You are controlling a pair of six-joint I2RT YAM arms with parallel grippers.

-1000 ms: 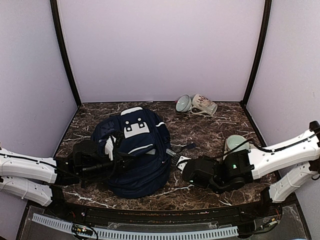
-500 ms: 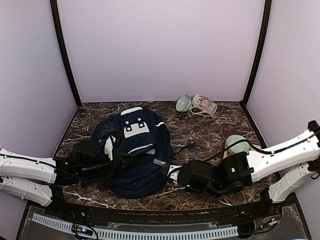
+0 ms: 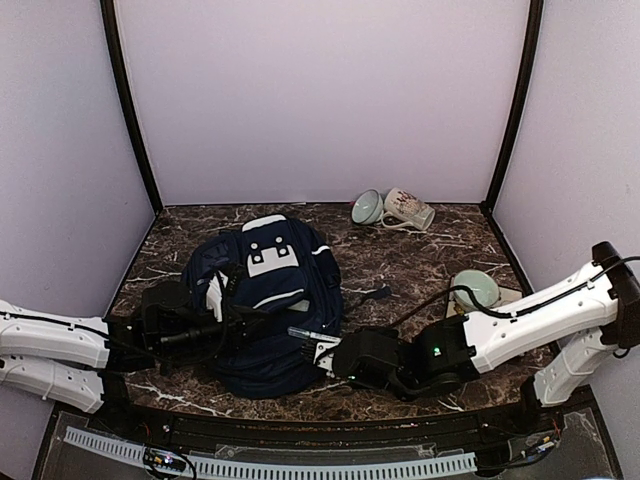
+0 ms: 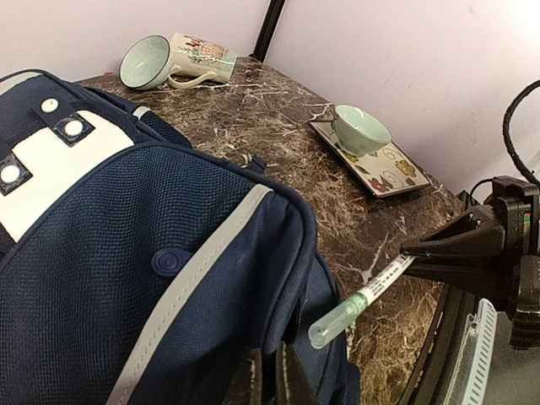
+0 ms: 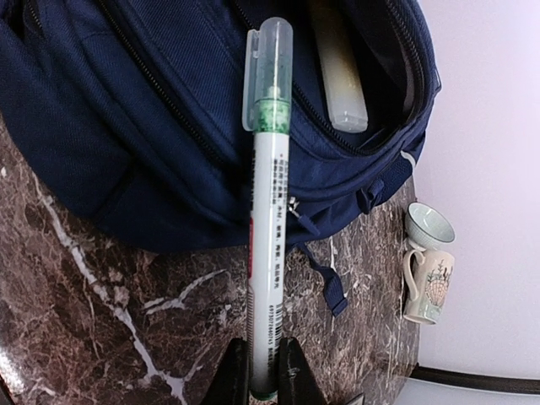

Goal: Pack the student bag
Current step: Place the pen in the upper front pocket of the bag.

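1. Dark marbled table (image 3: 420,260), boxed in by pale walls, carries the student bag (image 3: 270,290), which lies left of centre with its white patch up.
2. Left gripper (image 4: 270,384) sits at the bag's left side, jaws pinched together on the fabric edge by its opening.
3. Right gripper (image 5: 261,378), at the bag's near-right corner, is clamped on a white pen (image 5: 270,211). The pen's clear cap points at the unzipped pocket, where a pale stick (image 5: 337,67) lies.
4. Far right, a mug (image 3: 408,209) and a bowl (image 3: 367,207) lie tipped; a small bowl (image 4: 361,128) stands on a plate (image 4: 396,173).
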